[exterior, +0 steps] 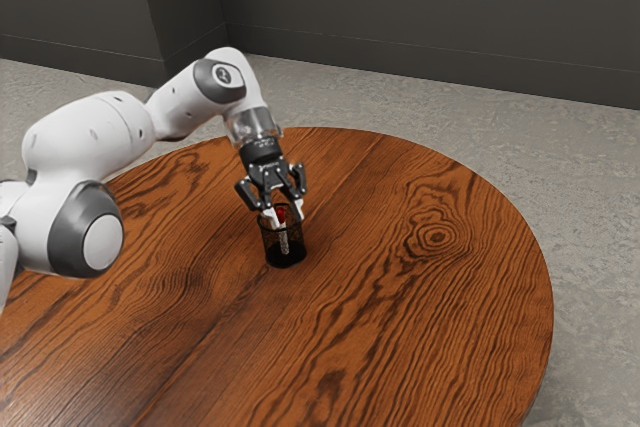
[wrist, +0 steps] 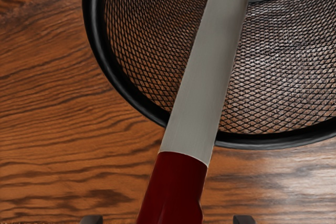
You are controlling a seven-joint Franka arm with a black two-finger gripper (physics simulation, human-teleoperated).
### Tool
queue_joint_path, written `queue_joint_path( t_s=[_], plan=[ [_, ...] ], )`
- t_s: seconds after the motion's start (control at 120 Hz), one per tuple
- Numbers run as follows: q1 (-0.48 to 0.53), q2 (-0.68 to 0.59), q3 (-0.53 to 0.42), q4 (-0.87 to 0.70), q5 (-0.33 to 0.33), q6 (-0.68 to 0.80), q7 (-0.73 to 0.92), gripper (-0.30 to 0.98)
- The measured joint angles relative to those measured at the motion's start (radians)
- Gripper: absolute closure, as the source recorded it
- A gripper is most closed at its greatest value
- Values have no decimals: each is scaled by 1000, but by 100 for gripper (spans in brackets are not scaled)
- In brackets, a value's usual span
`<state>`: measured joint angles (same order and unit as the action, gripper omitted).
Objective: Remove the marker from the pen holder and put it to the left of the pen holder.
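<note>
Red end up, the marker [wrist: 202, 87] stands in the mesh pen holder [wrist: 262, 141], which keeps that end accessible above the rim, so my hand [exterior: 282, 215] is positioned there, released, fingers parted astride it for closure.

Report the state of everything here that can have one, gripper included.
Gripper: open, pointing down, its fingers apart on either side of the marker's red end.
Marker: in the pen holder, leaning, red end up and out past the rim.
Pen holder: upright on the table, with the marker in it.
</note>
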<state>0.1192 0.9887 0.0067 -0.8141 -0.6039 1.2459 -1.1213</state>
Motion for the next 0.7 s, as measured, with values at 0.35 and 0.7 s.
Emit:
queue_joint_path(
  t_s=[0.35, 0.7],
  plan=[
    [21, 19, -1, 7, -45, 8, 20, 53],
    [45, 26, 0, 0, -97, -5, 59, 64]
  ],
)
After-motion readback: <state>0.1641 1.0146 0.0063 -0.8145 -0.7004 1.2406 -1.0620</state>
